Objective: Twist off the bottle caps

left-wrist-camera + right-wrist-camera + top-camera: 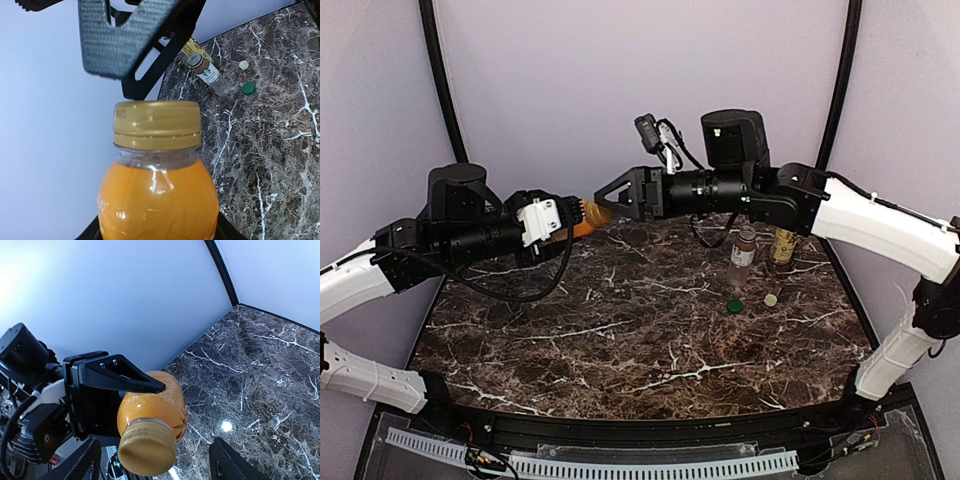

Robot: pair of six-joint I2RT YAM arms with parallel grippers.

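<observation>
My left gripper (565,222) is shut on the squat orange juice bottle (586,219) and holds it sideways in the air at the back left. Its golden-orange cap (156,125) is on the neck and points at my right gripper (604,196). The right gripper is open, with its fingers (80,462) spread either side of the cap (147,447) and not touching it. The slim clear bottle (744,255) and the tea bottle (783,245) stand at the back right. A dark green cap (734,305) and a cream-white cap (771,299) lie on the table in front of them.
The dark marble table (620,330) is enclosed by pale walls with black poles at the back corners. The right arm's cable (710,235) hangs near the slim bottle. A black rail runs along the near edge.
</observation>
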